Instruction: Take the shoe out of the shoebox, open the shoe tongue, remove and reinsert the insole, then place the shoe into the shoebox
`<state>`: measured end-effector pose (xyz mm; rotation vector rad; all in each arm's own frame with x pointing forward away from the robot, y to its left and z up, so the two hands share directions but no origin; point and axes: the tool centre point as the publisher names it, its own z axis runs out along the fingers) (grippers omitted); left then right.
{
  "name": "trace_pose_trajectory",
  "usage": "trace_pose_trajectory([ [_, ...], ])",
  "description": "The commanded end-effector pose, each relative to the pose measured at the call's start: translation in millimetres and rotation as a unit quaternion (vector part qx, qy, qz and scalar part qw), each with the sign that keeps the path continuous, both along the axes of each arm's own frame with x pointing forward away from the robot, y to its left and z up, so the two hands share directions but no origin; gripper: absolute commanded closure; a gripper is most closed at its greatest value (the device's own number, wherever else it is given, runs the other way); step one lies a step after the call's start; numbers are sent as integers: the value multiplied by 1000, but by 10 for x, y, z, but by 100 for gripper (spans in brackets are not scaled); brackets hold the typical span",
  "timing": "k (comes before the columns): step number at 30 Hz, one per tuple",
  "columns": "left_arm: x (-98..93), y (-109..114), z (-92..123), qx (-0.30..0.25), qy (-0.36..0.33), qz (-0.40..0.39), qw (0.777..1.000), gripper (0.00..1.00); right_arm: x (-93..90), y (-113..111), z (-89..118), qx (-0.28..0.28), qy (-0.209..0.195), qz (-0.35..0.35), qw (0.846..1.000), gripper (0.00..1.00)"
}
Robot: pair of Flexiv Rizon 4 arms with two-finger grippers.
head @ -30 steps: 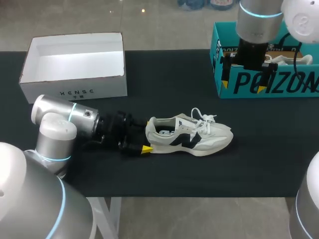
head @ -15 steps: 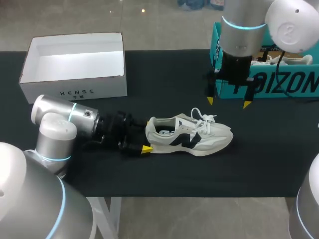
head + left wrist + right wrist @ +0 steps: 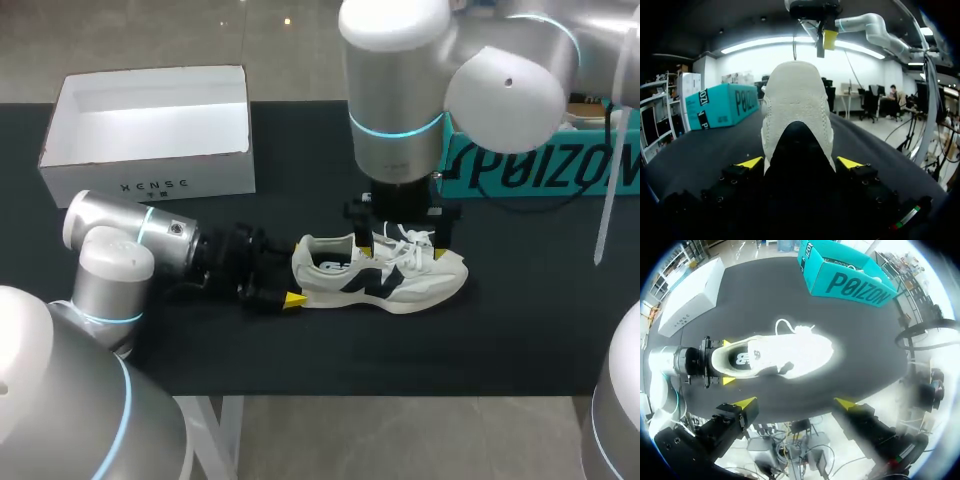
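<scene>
Black table [image 3: 300, 150] holds the shoe [image 3: 385, 275] upright on its sole, outside the teal shoebox [image 3: 540, 165] and well apart from the white box [image 3: 150, 130]. Left gripper [image 3: 800, 162] pinches the heel from both sides. Right gripper [image 3: 795, 402] hangs above the laces, jaws spread wide, holding nothing.

The shoe [image 3: 385, 272] lies on the table [image 3: 300, 150], a box [image 3: 150, 130] behind left, the shoebox [image 3: 540, 165] behind right.
</scene>
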<state>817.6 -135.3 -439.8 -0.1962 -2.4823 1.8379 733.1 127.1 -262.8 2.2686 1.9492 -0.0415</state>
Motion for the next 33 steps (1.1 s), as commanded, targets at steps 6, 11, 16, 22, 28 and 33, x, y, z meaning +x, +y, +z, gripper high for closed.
trace_pose_trajectory([
  [6, -2, -26, -30, 0, 0, 0, 1000, 100, 288, 335, -197, -32, 6, -14, 999, 0],
  [11, -2, -26, -30, 0, 0, 0, 1000, 100, 461, 353, -266, -30, 4, -29, 999, 0],
  [16, -2, -26, -30, 0, 0, 0, 1000, 100, 558, 380, -354, -47, -1, -46, 998, 0],
  [22, -2, -26, -30, 0, 0, 0, 1000, 100, 585, 462, -515, -60, -1, -48, 997, 0],
  [28, -2, -26, -30, 0, 0, 0, 1000, 100, 609, 536, -672, -75, -1, -40, 996, 0],
  [33, -2, -26, -30, 0, 0, 0, 1000, 100, 666, 516, -786, -93, -1, -38, 995, 0],
])
